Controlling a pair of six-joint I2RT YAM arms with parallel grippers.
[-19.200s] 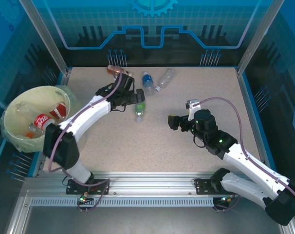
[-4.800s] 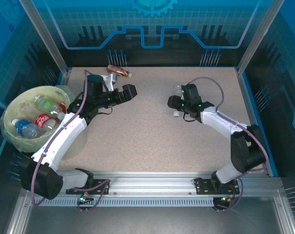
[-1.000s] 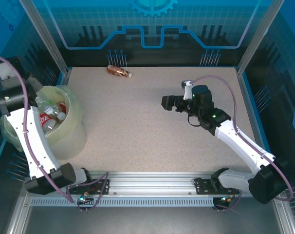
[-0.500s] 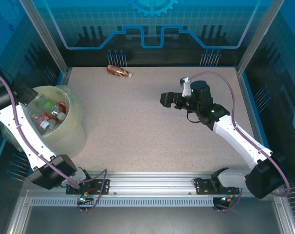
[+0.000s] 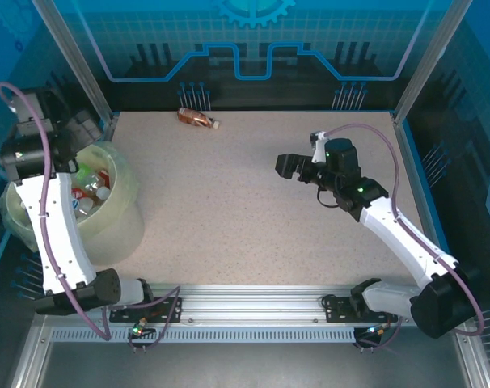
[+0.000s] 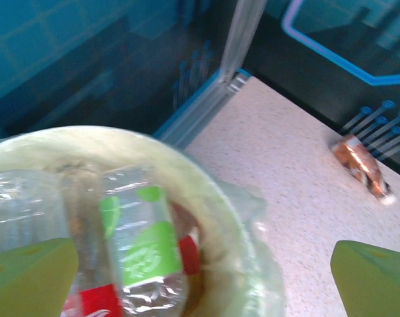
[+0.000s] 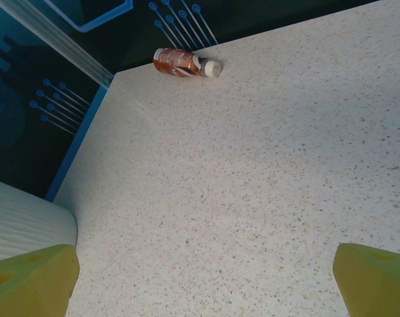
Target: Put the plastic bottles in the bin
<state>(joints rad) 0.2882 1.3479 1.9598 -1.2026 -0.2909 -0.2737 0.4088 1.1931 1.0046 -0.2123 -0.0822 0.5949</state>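
Plastic bottles [image 6: 144, 247] in bin [image 5: 120, 218] | brownish bottle [image 7: 177, 61], maybe crushed, at far edge | left gripper [image 6: 200, 281], right gripper [image 7: 203, 277] spread

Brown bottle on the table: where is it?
In the top external view the brown bottle lies on its side at the far edge of the table, left of centre, well away from the bin on the left.

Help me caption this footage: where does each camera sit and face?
Top external: above and behind the left arm and right arm, both showing, looking down on the table.
Left wrist: over the bin, looking into it; its yellow fingertips at bottom corners.
Right wrist: above the table, facing its far-left corner; its fingertips likewise.
Shared: the brown bottle, in all three.
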